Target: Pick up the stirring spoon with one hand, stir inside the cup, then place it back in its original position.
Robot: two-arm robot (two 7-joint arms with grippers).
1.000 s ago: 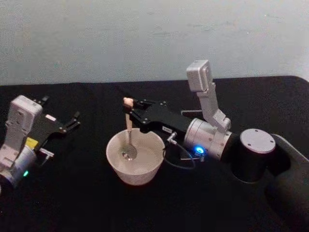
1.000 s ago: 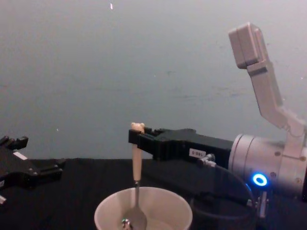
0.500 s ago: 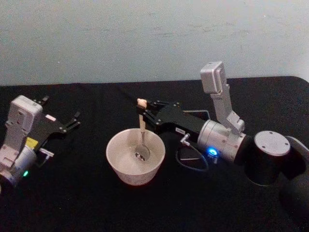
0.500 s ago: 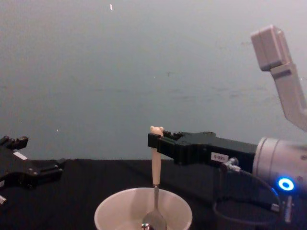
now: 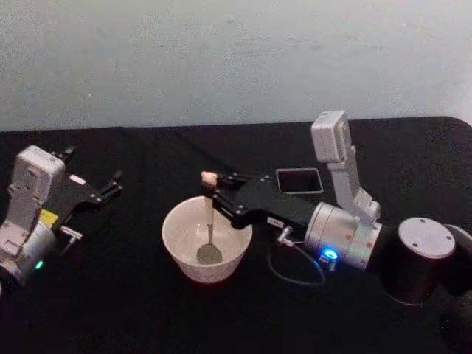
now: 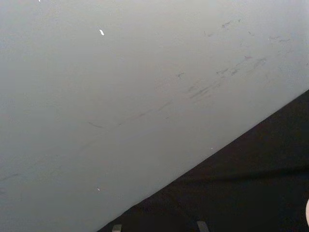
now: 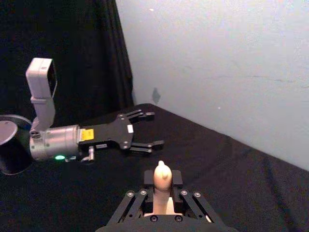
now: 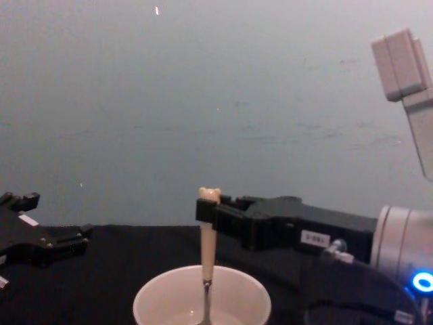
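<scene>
Inside the cup [image 5: 214, 271] the stirring spoon [image 5: 210, 223] stands pretty much straight up. Its long axis is near vertical, with the tiny bear head on top and the shiny metal bowl pointing down into the cup. From the chest view the cream handle [image 8: 207, 245] rises clear above the cup's rim [image 8: 152, 288], and the metal neck drops down into the cup. Can't tell whether the bowl actually touches the bottom.

The right gripper [image 5: 212, 190] reaches in from the cup's right, level and well above the rim, with its fingers clamped on the top of the handle just under the bear head. In the right wrist view you can see the handle pinched between them [image 7: 161, 200].

The dark grey holder box [image 5: 299, 170] sits behind the cup and off to its right — open top, partly hidden by the right arm.

The left gripper [image 5: 92, 168] is parked well off to the cup's left, fingers spread apart, holding nothing. It sits low over the black worktop [image 5: 147, 310] — it also shows in the right wrist view [image 7: 149, 129].
</scene>
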